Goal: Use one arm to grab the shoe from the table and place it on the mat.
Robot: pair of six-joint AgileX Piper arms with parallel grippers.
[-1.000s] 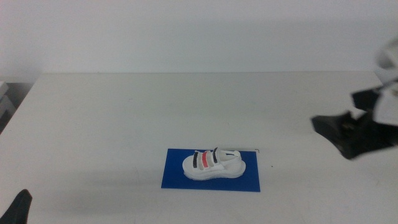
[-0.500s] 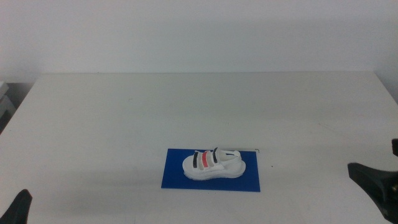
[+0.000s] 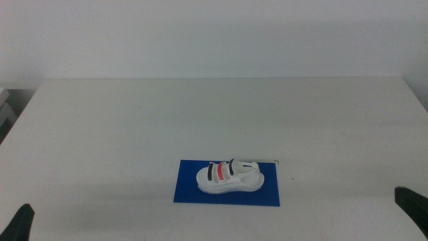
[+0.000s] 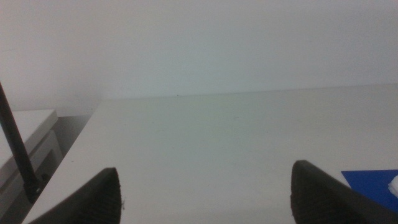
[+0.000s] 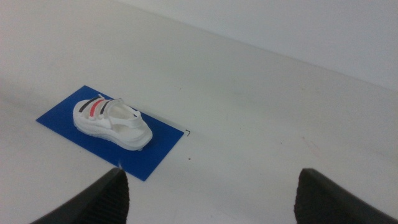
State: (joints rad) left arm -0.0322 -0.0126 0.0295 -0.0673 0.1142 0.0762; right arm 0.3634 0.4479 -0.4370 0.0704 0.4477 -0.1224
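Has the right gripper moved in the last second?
Yes. The right gripper has pulled back and down toward the picture's lower right corner, farther from the mat, where the shoe rests.

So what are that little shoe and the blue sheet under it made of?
The shoe looks like moulded white foam or rubber with a thick matte sole, plus black and red fabric-like straps. The mat seems thin, flat plastic or card, evenly blue with crisp edges.
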